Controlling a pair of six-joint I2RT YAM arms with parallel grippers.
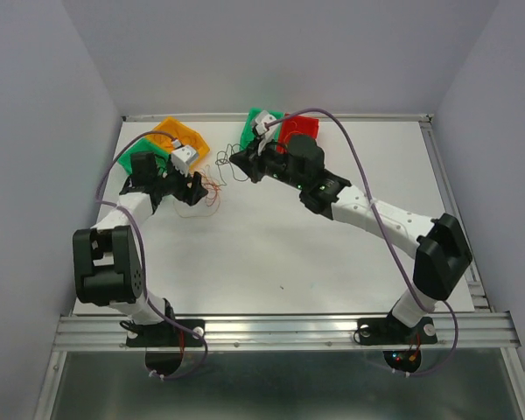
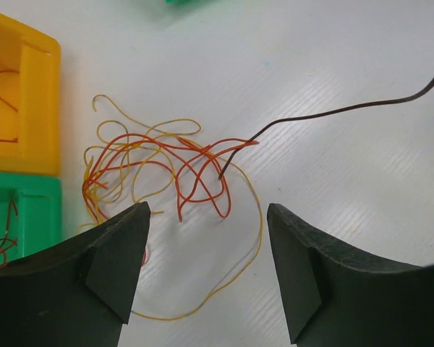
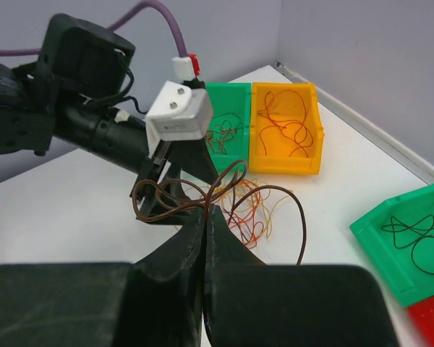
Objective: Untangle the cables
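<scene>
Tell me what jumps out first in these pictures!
A messy tangle of red and orange wires lies on the white table, just ahead of the open left gripper. The right gripper is shut on a dark brown wire, with an orange bin behind it.

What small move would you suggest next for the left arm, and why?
Probably lower the open left gripper onto the red-and-orange wire tangle and close, pinning it. The right gripper is shut on a dark brown wire whose end lies in that tangle, so pulling alone might drag everything.
</scene>
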